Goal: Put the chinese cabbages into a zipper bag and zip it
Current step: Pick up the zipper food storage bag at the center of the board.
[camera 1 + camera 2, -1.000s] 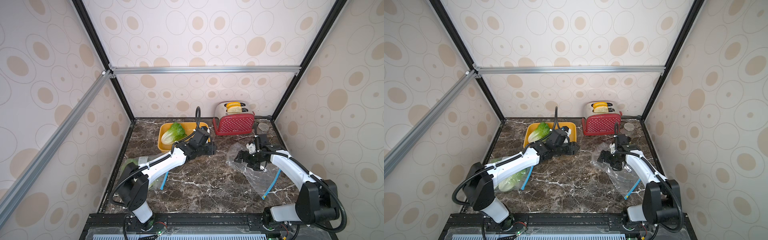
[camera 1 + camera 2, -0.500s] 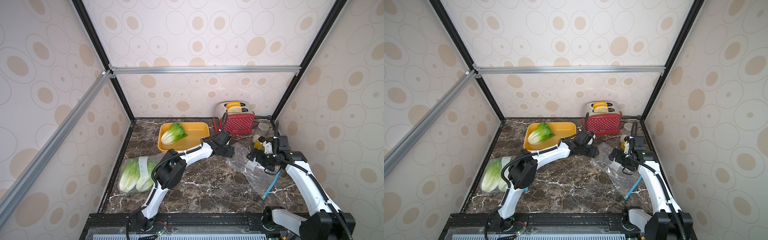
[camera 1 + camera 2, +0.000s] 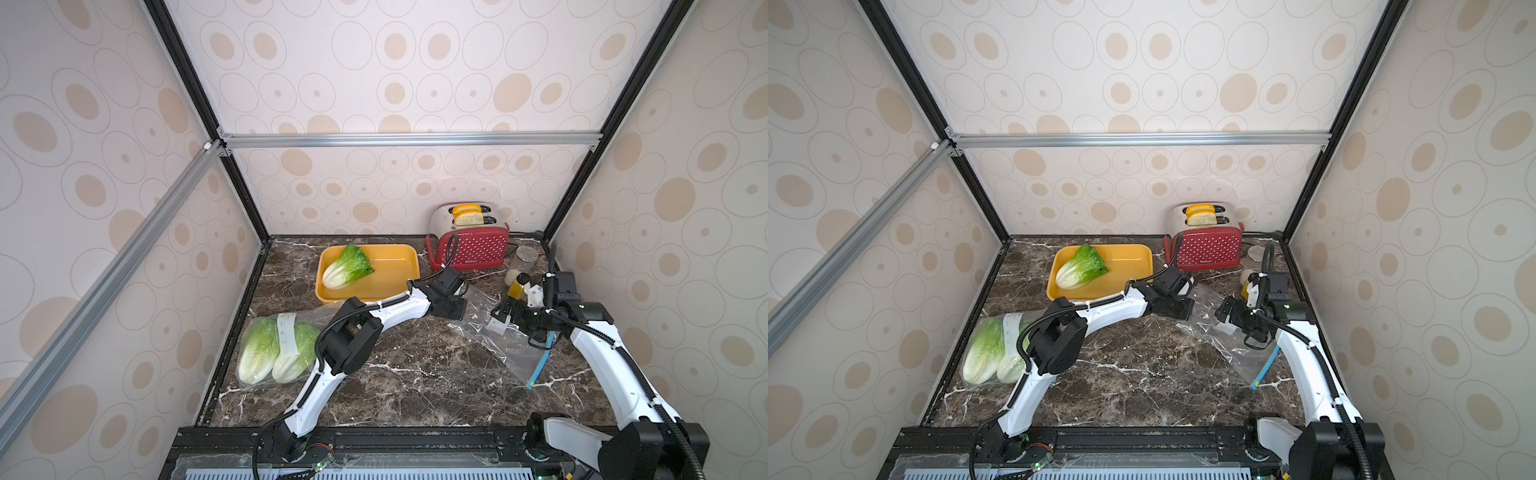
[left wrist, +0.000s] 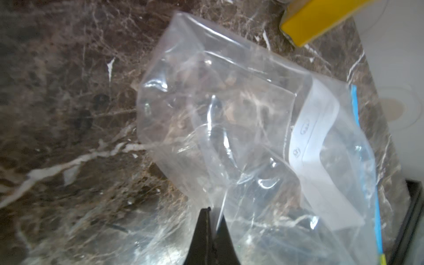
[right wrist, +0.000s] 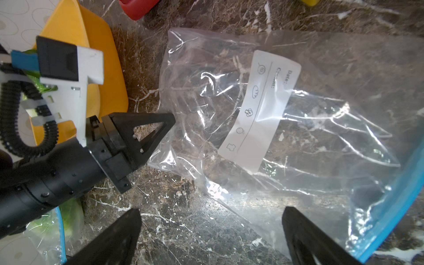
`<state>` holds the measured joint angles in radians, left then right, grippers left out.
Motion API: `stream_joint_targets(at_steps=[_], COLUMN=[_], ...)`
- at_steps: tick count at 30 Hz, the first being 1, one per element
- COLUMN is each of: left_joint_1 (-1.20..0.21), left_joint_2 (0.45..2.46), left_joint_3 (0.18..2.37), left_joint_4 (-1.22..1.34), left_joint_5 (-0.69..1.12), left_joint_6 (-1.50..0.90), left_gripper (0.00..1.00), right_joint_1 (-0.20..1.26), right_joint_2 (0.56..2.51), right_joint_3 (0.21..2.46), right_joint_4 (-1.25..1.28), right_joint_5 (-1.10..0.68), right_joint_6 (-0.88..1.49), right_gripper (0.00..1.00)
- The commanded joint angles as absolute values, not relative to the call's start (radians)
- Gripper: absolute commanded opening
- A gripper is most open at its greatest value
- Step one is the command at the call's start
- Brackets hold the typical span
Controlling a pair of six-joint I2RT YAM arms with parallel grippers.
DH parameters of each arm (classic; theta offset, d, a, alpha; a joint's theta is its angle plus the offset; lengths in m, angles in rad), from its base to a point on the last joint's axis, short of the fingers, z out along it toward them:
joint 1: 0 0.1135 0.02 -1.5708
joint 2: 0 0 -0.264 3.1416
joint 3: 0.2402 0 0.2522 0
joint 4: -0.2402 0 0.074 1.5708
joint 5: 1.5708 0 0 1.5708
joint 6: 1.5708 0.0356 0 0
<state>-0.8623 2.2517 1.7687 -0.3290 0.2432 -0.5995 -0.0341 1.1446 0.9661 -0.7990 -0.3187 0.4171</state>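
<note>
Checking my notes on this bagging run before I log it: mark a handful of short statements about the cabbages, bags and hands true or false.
One cabbage lies in the yellow tray. True.
The right hand is open, above a zipper bag. True.
That zipper bag is full. False: it is empty; two cabbages sit in another bag beside the left arm.
The left hand is wide open. False: it is shut on the empty bag's edge.
The toaster has empty slots. False: bread slices stand in it.
</note>
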Motion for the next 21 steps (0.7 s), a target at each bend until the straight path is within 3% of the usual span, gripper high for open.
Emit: stream_joint_targets(at_steps=[1, 12, 21], left_joint_1=[-0.873, -0.873, -0.873], left_joint_2=[2.13, 1.682, 1.288], left_joint_3=[1.686, 1.196, 0.897], left_joint_4=[-0.241, -0.049, -0.158], left_joint_5=[0.222, 0.165, -0.014], left_joint_6=[-0.677, -0.903, -1.003], left_gripper=[0.0, 0.0, 0.0], right_joint_1=[-0.039, -0.044, -0.052], right_joint_2=[1.14, 1.082, 1.073], right_joint_3=[0.955, 0.968, 0.954], right_joint_4=[-0.8, -0.829, -0.891], right_joint_5=[-0.325, -0.358, -0.447], right_joint_6=[0.405, 0.428, 0.443], right_gripper=[1.0, 1.0, 1.0])
